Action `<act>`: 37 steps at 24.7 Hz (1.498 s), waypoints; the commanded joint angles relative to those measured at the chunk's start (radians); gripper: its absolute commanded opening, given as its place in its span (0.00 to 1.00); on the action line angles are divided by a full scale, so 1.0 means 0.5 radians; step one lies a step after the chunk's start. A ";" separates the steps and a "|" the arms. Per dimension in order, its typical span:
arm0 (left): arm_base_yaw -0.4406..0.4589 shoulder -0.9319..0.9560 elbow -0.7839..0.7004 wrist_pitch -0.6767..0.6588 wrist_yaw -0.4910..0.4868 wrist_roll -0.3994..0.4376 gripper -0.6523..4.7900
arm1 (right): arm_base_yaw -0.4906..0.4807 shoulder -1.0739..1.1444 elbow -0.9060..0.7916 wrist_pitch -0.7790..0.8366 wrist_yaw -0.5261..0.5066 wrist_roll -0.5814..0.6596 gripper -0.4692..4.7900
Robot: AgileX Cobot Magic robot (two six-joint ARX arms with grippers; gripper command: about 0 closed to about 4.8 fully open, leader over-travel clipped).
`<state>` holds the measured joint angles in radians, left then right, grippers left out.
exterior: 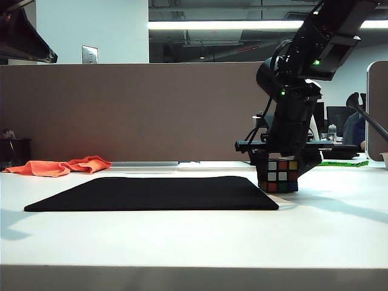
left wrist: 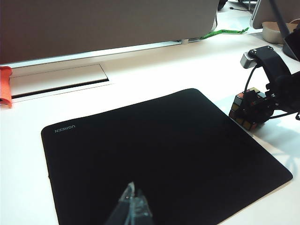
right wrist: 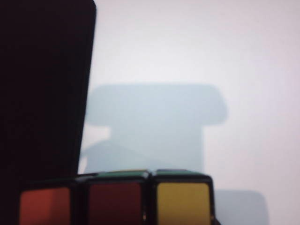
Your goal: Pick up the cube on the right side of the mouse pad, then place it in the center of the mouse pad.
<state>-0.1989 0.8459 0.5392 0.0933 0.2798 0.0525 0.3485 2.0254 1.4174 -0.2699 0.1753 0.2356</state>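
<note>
The cube [exterior: 279, 175] rests on the white table just off the right edge of the black mouse pad [exterior: 151, 194]. My right gripper [exterior: 280, 179] comes down over it, with a dark finger pressed against each side. In the left wrist view the cube [left wrist: 244, 108] sits between those fingers beside the mouse pad [left wrist: 154, 154]. The right wrist view shows only the cube's [right wrist: 117, 201] red, dark red and yellow stickers and the pad's edge [right wrist: 42, 93]; the fingers are hidden. My left gripper [left wrist: 134, 202] hovers shut and empty over the pad's near edge.
An orange cloth [exterior: 60, 166] lies at the back left of the table. A brown partition [exterior: 121, 109] runs along the far edge, with a cable slot [left wrist: 61, 79] in the tabletop before it. Green tape [exterior: 342, 163] and a bowl [left wrist: 276, 30] lie far right.
</note>
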 commanded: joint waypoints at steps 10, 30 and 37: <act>-0.002 -0.002 0.013 0.030 0.011 -0.001 0.11 | 0.103 -0.147 0.307 0.024 -0.049 -0.007 0.47; -0.002 -0.002 0.012 0.024 0.011 -0.010 0.11 | 0.793 0.039 0.396 0.249 -0.019 0.062 0.47; -0.002 -0.002 0.012 0.025 0.011 -0.016 0.11 | 0.803 0.083 0.396 0.243 0.182 0.378 0.49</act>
<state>-0.1989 0.8467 0.5396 0.0937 0.2802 0.0486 0.7467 2.0724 1.6070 -0.1734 0.2356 0.3897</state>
